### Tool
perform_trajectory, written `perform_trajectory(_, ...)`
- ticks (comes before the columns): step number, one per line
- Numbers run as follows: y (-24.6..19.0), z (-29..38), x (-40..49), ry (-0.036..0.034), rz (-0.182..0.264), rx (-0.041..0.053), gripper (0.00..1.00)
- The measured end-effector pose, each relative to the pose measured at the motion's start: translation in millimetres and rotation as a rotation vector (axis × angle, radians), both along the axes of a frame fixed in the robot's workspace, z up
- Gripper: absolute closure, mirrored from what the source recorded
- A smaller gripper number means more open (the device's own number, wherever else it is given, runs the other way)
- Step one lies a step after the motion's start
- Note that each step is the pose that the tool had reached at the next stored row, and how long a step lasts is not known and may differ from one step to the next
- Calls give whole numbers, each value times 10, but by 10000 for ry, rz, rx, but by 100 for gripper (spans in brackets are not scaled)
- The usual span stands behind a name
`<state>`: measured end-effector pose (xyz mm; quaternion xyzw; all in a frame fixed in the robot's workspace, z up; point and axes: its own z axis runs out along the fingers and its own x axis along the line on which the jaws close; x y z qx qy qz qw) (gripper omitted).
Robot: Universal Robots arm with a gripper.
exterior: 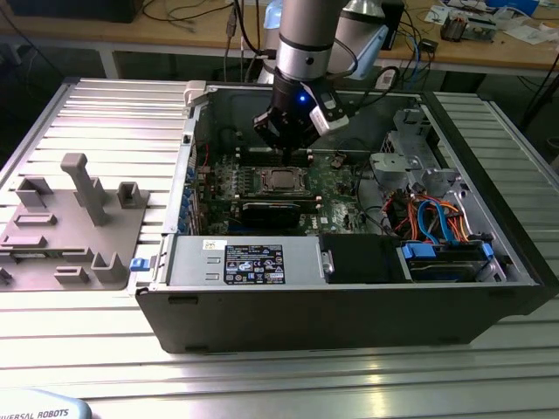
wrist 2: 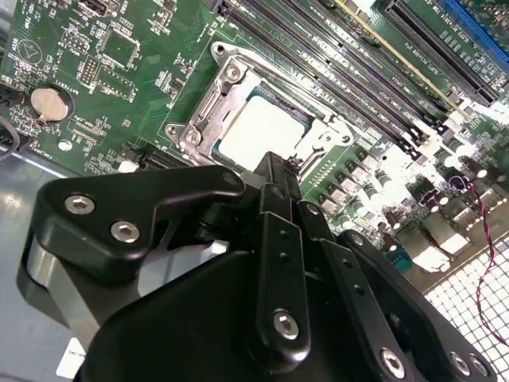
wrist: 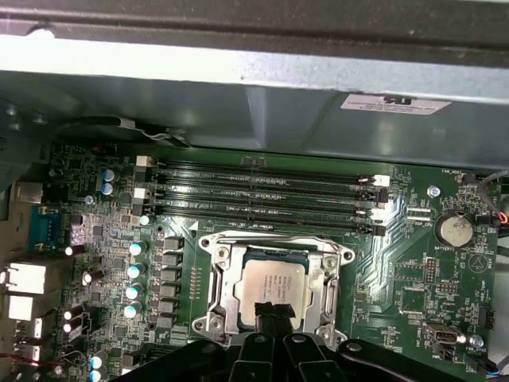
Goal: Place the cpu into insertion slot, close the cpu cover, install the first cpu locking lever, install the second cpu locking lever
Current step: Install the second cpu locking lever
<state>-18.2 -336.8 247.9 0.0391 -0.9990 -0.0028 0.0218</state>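
The cpu (wrist: 274, 282), a silver-grey square chip, lies flat in the insertion slot (wrist: 278, 236) on the green board. The cpu cover (wrist: 328, 282), a silver frame, lies down around the chip's edges. My gripper (wrist: 273, 312) hangs just above the chip's near edge, its black fingers (wrist 2: 274, 187) pressed together with nothing between them. In the exterior view the gripper (exterior: 286, 144) reaches down into the open computer case, right behind the cpu (exterior: 281, 180). The second wrist view shows the cpu (wrist 2: 258, 131) beyond the fingertips.
Long black memory slots (wrist: 262, 195) run beside the socket, and a coin battery (wrist: 454, 231) sits on the board. The case walls (exterior: 188, 175) surround the board. A drive cage with orange and blue cables (exterior: 437, 227) is at the exterior view's right, a grey fixture (exterior: 70, 227) at its left.
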Motion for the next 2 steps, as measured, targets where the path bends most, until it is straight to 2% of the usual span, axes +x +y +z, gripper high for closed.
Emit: perform_trajectory(2, 0, 0, 0, 0, 0, 0, 89)
